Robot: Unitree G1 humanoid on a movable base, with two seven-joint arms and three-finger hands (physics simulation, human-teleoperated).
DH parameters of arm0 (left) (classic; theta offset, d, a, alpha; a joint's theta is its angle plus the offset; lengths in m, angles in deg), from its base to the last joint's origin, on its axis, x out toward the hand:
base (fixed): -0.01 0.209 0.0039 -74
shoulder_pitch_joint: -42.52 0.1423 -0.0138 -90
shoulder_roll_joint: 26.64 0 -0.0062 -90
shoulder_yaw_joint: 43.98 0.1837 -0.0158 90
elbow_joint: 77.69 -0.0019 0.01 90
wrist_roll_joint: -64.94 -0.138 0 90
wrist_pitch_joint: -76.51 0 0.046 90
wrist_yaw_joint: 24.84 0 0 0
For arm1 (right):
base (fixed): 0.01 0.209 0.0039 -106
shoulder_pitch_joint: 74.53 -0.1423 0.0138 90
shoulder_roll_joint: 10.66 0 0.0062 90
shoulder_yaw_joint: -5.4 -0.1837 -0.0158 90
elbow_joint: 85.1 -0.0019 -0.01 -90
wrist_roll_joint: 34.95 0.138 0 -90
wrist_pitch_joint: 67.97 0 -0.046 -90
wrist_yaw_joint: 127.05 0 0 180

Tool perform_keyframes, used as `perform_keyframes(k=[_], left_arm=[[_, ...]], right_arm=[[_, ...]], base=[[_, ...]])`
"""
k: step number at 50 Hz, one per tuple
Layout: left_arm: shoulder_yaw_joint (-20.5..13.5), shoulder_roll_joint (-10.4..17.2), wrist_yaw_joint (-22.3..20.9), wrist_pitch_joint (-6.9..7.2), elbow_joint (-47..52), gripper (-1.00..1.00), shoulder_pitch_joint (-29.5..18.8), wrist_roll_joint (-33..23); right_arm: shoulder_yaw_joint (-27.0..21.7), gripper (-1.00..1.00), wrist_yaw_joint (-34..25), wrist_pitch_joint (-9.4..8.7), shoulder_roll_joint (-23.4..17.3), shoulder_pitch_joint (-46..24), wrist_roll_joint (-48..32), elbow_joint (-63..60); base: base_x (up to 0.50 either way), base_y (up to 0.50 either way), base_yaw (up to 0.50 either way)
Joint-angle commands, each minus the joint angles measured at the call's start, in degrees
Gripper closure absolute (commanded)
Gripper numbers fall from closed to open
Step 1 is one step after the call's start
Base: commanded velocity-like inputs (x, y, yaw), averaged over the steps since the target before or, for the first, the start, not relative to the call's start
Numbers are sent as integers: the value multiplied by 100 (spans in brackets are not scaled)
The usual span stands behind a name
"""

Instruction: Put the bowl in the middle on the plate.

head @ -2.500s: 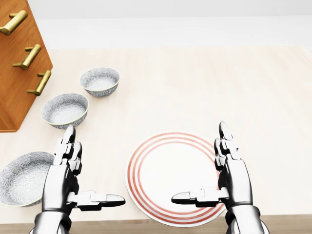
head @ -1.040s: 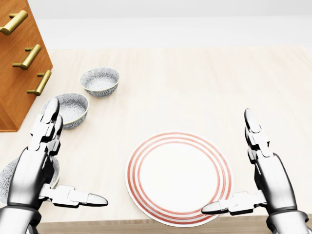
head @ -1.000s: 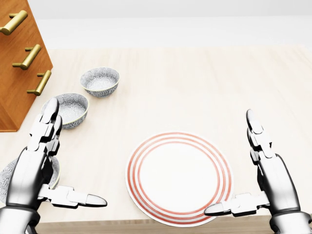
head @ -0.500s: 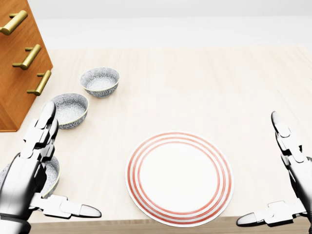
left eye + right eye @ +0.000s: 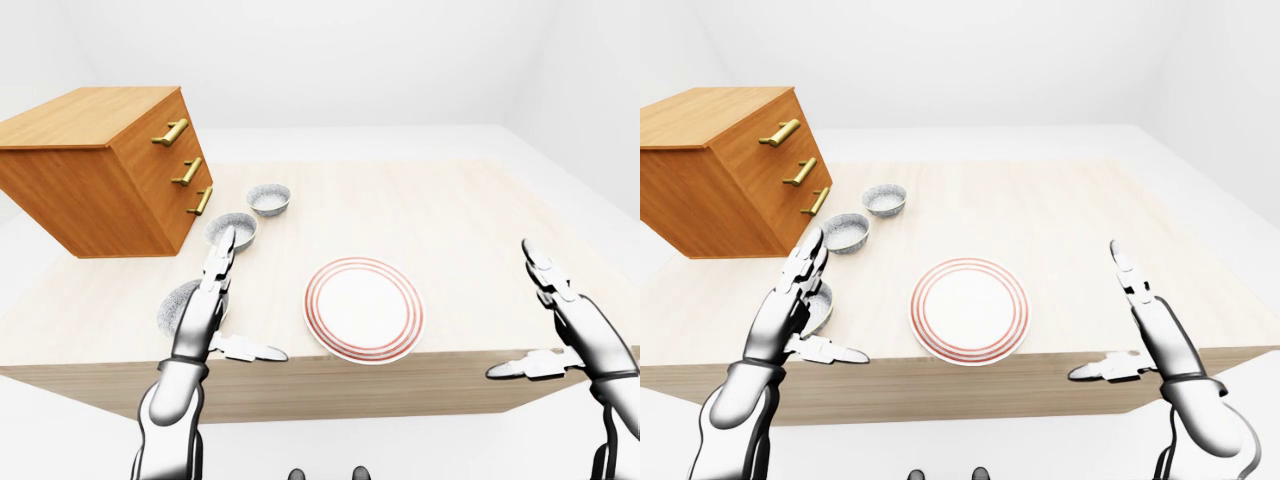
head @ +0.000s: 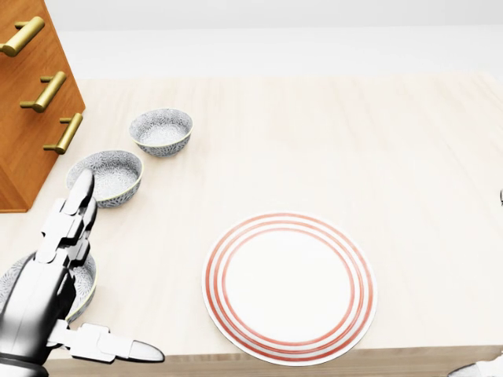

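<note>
The left hand (image 6: pixel 43 287), open and empty, reaches perhaps just beside the middle bowl (image 6: pixel 104 177). The right hand (image 5: pixel 1158 335) is open too.

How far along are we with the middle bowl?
Nothing done: the red-ringed white plate holds nothing. The middle grey patterned bowl sits untouched. The left hand hovers open short of it; the right hand is open, off to the side. Grasping, lifting, placing remain.
</note>
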Motion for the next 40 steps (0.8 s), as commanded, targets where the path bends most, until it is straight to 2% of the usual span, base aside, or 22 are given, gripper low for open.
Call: perform_keyframes(k=[1, 7, 12, 17, 18, 26, 30, 40], left_arm=[[49, -20, -6, 0, 19, -100, 51, -55], [-28, 18, 38, 0, -309, -100, -21, -2], [75, 1, 78, 0, -338, -100, -50, -43], [174, -30, 74, 0, -112, -100, 26, -96], [181, -31, 55, 0, 18, -100, 24, -110], [211, -25, 15, 0, 221, -100, 6, -137], [223, -40, 58, 0, 102, -100, 0, -128], [229, -33, 67, 0, 97, -100, 1, -123]], right_arm=[[-833, -100, -328, 0, -3, 182, 131, 98], [-1102, -100, -328, 0, -14, 200, 257, 7], [-1233, -100, -328, 0, 79, 188, 492, -97], [-1137, -100, -260, 0, 169, 166, 412, -139], [-1100, -100, -68, 0, 196, 158, 325, -115], [-818, -100, 298, 0, 350, 100, 388, -593], [-706, -100, 198, 0, 453, 60, 749, -995], [-677, -100, 241, 0, 427, 89, 808, -1009]], base=[[0, 0, 0], [0, 0, 0], [0, 0, 0], [0, 0, 0], [0, 0, 0], [0, 0, 0], [0, 0, 0], [0, 0, 0]])
